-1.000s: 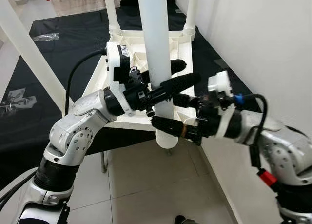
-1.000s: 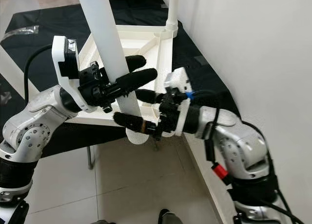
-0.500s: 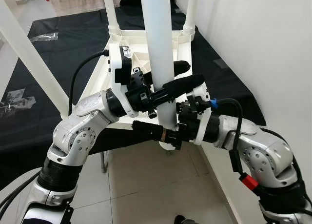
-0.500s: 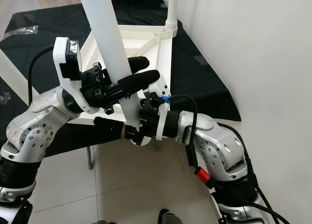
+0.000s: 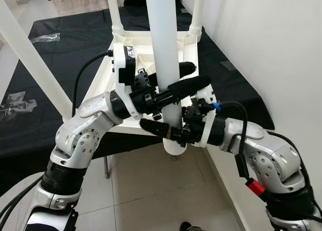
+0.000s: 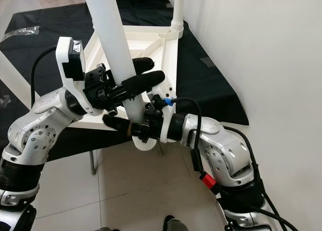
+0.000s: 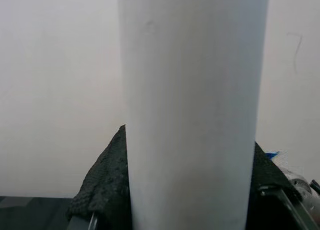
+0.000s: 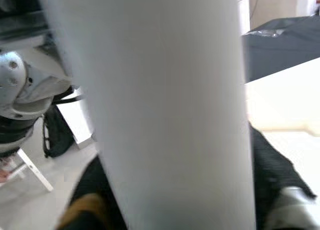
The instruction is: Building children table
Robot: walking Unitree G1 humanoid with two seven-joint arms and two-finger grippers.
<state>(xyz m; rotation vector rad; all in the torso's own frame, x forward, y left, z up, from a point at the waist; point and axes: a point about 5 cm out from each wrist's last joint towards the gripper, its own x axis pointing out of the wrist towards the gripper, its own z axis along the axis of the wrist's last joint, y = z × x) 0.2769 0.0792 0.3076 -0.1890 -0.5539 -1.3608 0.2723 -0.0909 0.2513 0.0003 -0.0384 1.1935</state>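
Observation:
A white table top (image 5: 188,52) lies upside down on a black mat. A loose white table leg (image 5: 163,50) stands upright at its near corner. My left gripper (image 5: 193,74) is shut on the leg at mid height, one black finger on each side. Just below it, my right gripper (image 5: 166,123) comes in from the right and is shut on the leg's lower end (image 6: 141,140). In the left wrist view the leg (image 7: 190,115) sits between the black fingers (image 7: 102,185). In the right wrist view the leg (image 8: 160,104) lies close between the fingers (image 8: 272,165).
Two fitted legs (image 5: 114,14) (image 5: 196,12) rise from the far corners, and another white leg (image 5: 30,55) slants across the left. A white wall (image 5: 271,50) stands close on the right. Grey tile floor (image 5: 151,190) lies below; plastic bags (image 5: 15,102) lie on the black mat (image 5: 60,45).
My right gripper has swung in from the right and closed its fingers around the leg's lower end. The left gripper has kept its hold on the leg.

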